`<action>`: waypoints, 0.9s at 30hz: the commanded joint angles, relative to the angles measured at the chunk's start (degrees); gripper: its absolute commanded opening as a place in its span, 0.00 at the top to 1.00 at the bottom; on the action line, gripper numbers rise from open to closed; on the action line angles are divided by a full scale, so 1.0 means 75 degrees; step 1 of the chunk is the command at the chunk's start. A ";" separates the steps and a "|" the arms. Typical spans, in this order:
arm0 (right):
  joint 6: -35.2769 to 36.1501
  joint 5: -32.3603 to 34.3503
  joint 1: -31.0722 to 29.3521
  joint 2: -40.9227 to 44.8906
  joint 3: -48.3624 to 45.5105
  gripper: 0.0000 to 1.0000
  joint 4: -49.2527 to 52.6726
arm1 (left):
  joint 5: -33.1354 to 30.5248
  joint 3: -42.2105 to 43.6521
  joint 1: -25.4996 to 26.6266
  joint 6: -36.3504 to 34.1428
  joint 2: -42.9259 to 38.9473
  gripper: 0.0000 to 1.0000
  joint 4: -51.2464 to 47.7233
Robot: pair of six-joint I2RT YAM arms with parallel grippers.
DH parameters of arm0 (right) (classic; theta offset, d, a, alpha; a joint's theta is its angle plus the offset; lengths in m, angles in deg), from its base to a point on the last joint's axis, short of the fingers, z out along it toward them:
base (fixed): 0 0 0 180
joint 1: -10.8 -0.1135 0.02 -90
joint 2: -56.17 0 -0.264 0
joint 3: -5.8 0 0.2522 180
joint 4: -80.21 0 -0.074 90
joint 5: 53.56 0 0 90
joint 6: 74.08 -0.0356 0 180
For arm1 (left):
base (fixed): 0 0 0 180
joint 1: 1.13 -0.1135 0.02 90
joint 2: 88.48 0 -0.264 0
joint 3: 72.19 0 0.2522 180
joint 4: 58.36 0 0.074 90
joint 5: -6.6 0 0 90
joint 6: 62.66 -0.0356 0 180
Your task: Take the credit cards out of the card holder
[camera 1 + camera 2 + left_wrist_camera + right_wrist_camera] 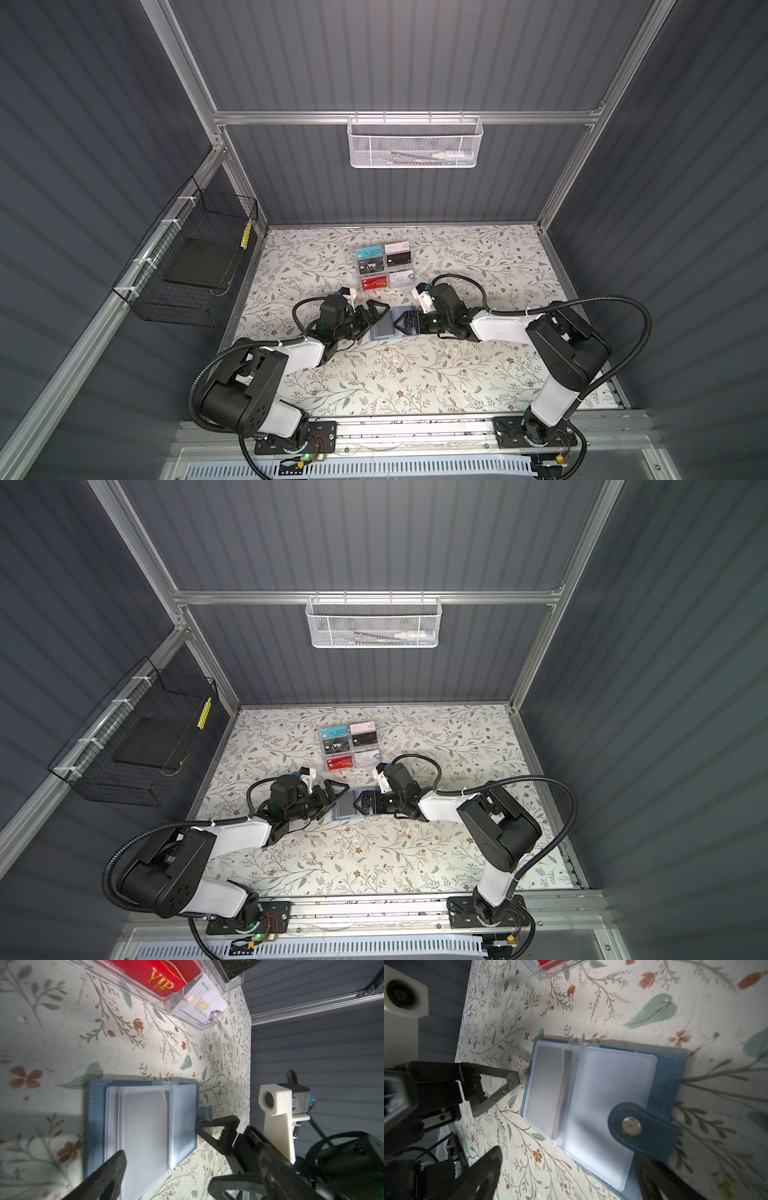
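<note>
Holder open flat, both grippers spread and empty
The holder [388, 330] lies on the table [457, 374] between left gripper [374, 318] and right gripper [398, 326], sleeves [608, 1095] up (cards hard to make out inside); rack [384, 268] just behind

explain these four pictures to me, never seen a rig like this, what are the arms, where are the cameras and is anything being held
Two robot arms stand at a flowered table, each ending in a two-fingered gripper. Two pictures look down from overhead; the other two come from cameras on the arms' wrists. Between the left gripper and the right gripper lies an opened blue card holder with cloudy plastic sleeves. Beyond it stands a clear rack of coloured cards. Both grippers are open and hold nothing.
</note>
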 commanded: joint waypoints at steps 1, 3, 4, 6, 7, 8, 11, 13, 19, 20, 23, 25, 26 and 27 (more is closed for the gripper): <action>-0.0076 -0.0063 -0.0056 -0.0193 0.0082 0.01 0.0135 | 0.0059 -0.0041 0.0079 -0.0007 0.0211 0.00 0.0225; -0.0070 -0.0050 -0.0057 -0.0192 0.0081 0.01 0.0141 | 0.0076 -0.0037 0.0081 0.0019 0.0327 0.00 0.0330; -0.0070 -0.0045 -0.0057 -0.0194 0.0085 0.01 0.0144 | 0.0093 -0.0026 0.0081 0.0044 0.0383 0.00 0.0388; -0.0070 -0.0050 -0.0056 -0.0197 0.0094 0.01 0.0143 | 0.0117 -0.0014 0.0080 0.0098 0.0492 0.00 0.0526; -0.0070 -0.0053 -0.0056 -0.0197 0.0093 0.01 0.0144 | 0.0139 -0.0002 0.0081 0.0121 0.0528 0.00 0.0584; -0.0070 -0.0062 -0.0057 -0.0207 0.0096 0.01 0.0144 | 0.0151 0.0004 0.0081 0.0138 0.0583 0.00 0.0639; -0.0070 -0.0063 -0.0056 -0.0218 0.0107 0.01 0.0143 | 0.0162 0.0010 0.0081 0.0140 0.0663 0.00 0.0696; -0.0070 -0.0074 -0.0057 -0.0198 0.0105 0.01 0.0144 | 0.0159 0.0021 0.0082 0.0139 0.0676 0.00 0.0696; -0.0070 -0.0066 -0.0065 -0.0199 0.0107 0.01 0.0143 | 0.0112 0.0033 0.0097 0.0140 0.0686 0.00 0.0661; -0.0070 -0.0067 -0.0059 -0.0200 0.0106 0.01 0.0141 | 0.0109 0.0033 0.0115 0.0140 0.0721 0.00 0.0683; -0.0070 -0.0074 -0.0062 -0.0206 0.0105 0.01 0.0144 | 0.0102 0.0068 0.0172 0.0185 0.0821 0.00 0.0820; -0.0070 -0.0074 -0.0056 -0.0217 0.0105 0.01 0.0138 | 0.0104 0.0067 0.0220 0.0220 0.0885 0.00 0.0910; -0.0070 -0.0067 -0.0062 -0.0218 0.0112 0.01 0.0144 | 0.0100 0.0054 0.0250 0.0233 0.0918 0.00 0.0950; -0.0070 -0.0064 -0.0059 -0.0221 0.0105 0.01 0.0145 | 0.0087 0.0040 0.0266 0.0250 0.0942 0.00 0.0975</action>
